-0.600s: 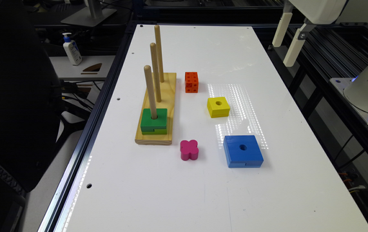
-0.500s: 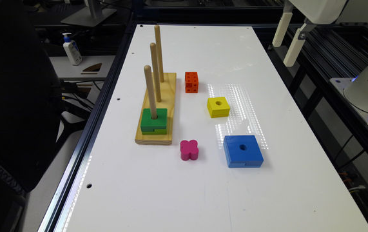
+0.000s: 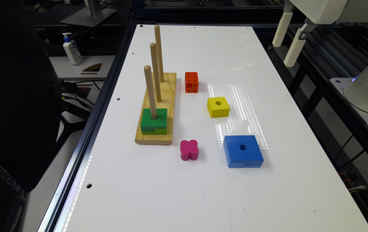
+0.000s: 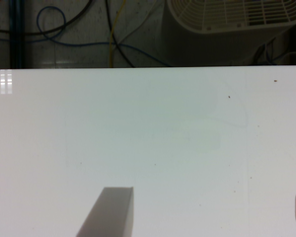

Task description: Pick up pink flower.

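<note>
The pink flower is a small magenta four-lobed block lying flat on the white table, between the wooden peg base and the blue block. In the exterior view my gripper hangs high over the table's far right edge, well away from the flower. Its two fingers stand wide apart in the wrist view, above bare table, with nothing between them, so the gripper is open.
A wooden base carries three upright pegs, with a green block on the nearest one. An orange cube, a yellow block and a blue block lie around the flower. A black chair stands off the exterior view's left edge.
</note>
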Robot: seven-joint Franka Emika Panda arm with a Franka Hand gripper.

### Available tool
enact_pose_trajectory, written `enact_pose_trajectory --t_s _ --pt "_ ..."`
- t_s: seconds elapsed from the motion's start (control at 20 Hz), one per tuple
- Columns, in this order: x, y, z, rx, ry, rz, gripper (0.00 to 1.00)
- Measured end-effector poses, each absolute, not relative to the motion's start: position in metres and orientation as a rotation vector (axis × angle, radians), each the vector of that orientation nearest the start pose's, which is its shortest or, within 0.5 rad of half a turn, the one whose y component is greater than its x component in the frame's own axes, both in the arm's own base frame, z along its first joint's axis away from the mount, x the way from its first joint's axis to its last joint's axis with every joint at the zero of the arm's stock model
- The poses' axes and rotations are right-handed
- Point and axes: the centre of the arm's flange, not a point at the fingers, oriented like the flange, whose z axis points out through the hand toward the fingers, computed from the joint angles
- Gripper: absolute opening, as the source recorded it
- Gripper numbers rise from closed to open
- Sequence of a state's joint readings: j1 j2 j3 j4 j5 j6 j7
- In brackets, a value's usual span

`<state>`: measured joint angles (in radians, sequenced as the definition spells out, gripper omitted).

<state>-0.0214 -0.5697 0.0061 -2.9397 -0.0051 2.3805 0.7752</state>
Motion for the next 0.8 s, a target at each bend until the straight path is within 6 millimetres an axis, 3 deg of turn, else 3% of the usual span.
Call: enact_pose_trajectory --t_s 0.8 --pt "0.329 0.011 0.332 -2.903 1.179 -0.059 1.00"
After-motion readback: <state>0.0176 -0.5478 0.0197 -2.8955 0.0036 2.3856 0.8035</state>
